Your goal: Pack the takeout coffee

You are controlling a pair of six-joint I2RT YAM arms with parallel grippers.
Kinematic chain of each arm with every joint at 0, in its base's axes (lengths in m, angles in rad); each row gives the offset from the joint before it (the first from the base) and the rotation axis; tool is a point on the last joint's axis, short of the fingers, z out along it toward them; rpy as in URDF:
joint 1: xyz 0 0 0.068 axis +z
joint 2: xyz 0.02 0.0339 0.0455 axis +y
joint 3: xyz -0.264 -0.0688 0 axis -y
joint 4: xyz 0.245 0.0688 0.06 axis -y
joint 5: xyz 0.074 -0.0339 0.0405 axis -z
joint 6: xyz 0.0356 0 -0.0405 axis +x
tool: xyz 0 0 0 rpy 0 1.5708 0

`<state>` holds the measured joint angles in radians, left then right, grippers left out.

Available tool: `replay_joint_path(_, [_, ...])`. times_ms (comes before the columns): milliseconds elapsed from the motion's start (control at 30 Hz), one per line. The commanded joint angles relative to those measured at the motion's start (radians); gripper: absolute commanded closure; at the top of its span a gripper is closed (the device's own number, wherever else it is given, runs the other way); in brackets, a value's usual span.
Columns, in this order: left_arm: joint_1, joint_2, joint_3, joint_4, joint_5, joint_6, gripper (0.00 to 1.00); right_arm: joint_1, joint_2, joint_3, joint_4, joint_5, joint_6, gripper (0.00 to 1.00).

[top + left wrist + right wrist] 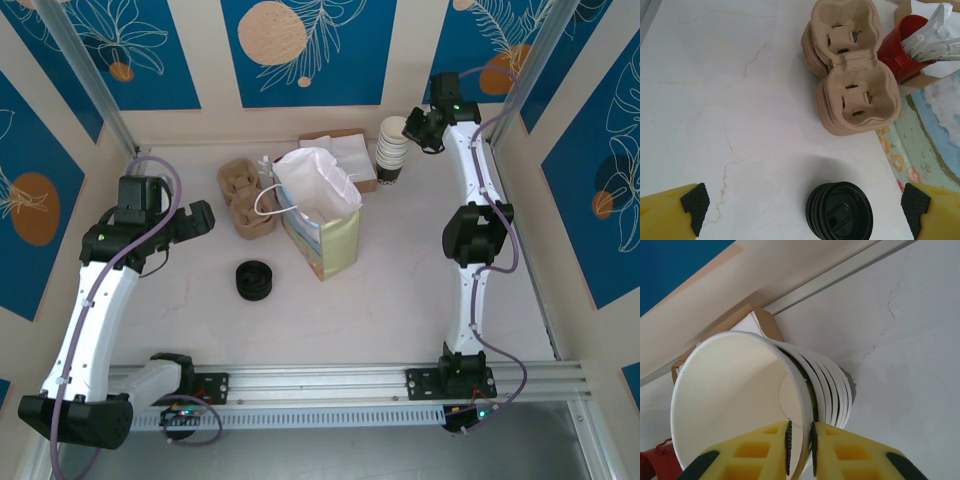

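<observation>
The left gripper hung wide open over a stack of black lids on the bench. Pulp cup carriers and a paper bag stood just beyond. At far right, the right gripper was closing on the rim of the takeout coffee cup. The cup showed a sliver of olive side and stood upright, mouth up, lidless, nested atop the white cup stack.

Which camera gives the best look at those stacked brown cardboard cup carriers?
The left wrist view: the stacked brown cardboard cup carriers sit large in its upper middle, sharp enough to show the slotted cup wells. The top external view shows them small, just left of the paper bag.
</observation>
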<state>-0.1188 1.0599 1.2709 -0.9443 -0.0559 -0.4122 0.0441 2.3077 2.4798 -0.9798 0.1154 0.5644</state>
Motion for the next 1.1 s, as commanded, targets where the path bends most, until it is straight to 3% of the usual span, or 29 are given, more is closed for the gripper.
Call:
replay_joint_path(0, [0.003, -0.008, 0.031, -0.016, 0.008, 0.014, 0.0, 0.005, 0.01, 0.043, -0.009, 0.008, -0.007, 0.87])
replay_joint_path(433, [0.002, -0.008, 0.064, -0.042, 0.022, 0.009, 0.0, 0.004, -0.055, 0.136, -0.071, 0.001, -0.032, 0.98])
replay_joint_path(1067, [0.002, -0.053, 0.113, -0.073, 0.117, 0.018, 0.0, -0.021, -0.417, 0.087, -0.185, -0.018, -0.067, 0.99])
